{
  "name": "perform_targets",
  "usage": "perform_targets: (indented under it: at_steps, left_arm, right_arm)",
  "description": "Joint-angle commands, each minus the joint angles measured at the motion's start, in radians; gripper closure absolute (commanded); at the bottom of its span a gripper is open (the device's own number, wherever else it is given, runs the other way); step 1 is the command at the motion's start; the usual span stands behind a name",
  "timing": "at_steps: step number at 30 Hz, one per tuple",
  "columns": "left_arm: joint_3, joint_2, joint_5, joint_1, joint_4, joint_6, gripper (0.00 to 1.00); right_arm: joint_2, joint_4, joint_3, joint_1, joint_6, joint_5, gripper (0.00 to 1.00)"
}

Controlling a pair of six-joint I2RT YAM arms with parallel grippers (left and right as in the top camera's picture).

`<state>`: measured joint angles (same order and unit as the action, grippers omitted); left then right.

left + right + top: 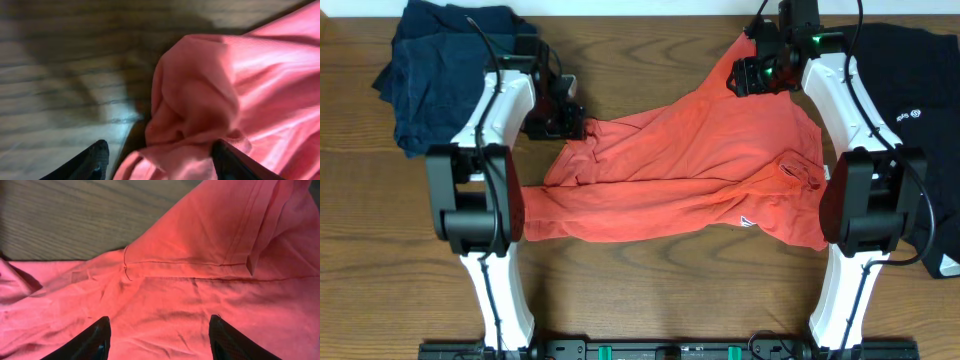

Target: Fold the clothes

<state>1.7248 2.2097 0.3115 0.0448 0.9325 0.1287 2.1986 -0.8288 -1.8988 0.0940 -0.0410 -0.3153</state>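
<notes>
An orange-red garment (690, 170) lies crumpled across the middle of the wooden table. My left gripper (560, 115) is at its upper left corner; in the left wrist view the jaws (157, 157) are open with a bunched fold of the garment (200, 100) between them. My right gripper (760, 72) hovers over the garment's upper right part; in the right wrist view its jaws (160, 337) are open above flat cloth with a stitched seam (190, 264).
A dark blue garment (445, 60) lies bunched at the back left. A black garment with a small white logo (910, 110) lies at the right edge. Bare wooden table (650, 290) shows in front of the orange garment.
</notes>
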Motion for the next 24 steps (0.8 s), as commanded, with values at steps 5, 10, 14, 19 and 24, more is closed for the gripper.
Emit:
perform_targets:
  at_steps: [5,10,14,19,24]
  left_arm:
    - [0.011,-0.002,0.018,0.000,-0.014,0.004,0.54]
    - [0.023,-0.008,0.019,0.000,-0.010,-0.029,0.74]
    - [0.023,-0.027,0.018,0.000,0.039,-0.034,0.81]
    - [0.023,-0.050,0.018,-0.008,0.085,-0.034,0.94]
    - [0.056,-0.107,0.017,-0.017,0.080,-0.034,0.94]
  right_arm:
    - [0.001,0.006,-0.011,-0.003,-0.014,-0.015,0.38]
    - [0.001,0.010,-0.011,-0.003,-0.014,-0.014,0.38]
    - [0.001,0.014,-0.011,-0.003,-0.016,-0.014,0.38]
    - [0.001,0.021,-0.011,-0.003,-0.019,-0.014,0.38]
    - [0.001,0.030,-0.022,-0.006,-0.016,-0.022,0.42]
